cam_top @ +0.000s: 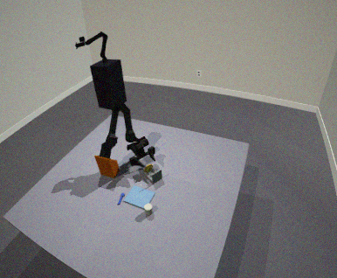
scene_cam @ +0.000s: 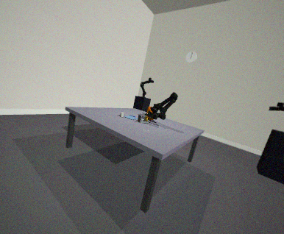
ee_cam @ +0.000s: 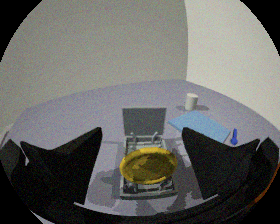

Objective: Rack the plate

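Lavender table (scene_cam: pixel 170 141) (four-legged); grey floor; pale walls

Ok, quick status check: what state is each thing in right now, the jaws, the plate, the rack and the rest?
gripper: jaws open, holding nothing
yellow plate: in the dish rack, free of the jaws; tilted, whether it is seated between the rails is unclear
dish rack: on the table, holding the plate
white cup: upright
blue sheet: lying flat
blue pen: lying flat
orange box: standing upright
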`<move>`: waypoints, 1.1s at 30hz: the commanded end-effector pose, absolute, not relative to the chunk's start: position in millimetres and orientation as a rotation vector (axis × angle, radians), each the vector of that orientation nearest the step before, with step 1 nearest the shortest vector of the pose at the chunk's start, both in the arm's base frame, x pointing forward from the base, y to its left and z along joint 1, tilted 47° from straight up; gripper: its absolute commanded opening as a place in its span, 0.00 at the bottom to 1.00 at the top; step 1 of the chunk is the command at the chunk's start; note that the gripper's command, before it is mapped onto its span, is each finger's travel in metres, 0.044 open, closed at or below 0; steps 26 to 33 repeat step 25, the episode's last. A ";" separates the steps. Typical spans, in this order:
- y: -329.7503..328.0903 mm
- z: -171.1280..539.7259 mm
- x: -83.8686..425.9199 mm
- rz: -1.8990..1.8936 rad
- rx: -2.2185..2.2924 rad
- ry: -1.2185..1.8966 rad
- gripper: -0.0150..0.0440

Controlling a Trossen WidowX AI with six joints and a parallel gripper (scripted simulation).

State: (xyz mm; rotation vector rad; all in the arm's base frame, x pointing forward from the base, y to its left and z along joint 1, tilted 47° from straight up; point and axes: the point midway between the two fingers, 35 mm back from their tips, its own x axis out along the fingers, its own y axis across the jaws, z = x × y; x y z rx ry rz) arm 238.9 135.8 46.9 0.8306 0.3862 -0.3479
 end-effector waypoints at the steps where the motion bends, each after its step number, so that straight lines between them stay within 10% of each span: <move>1: 113.6 67.5 242.3 -0.351 0.828 0.383 0.93; 33: 54.0 75.2 265.5 -0.419 0.440 0.645 0.93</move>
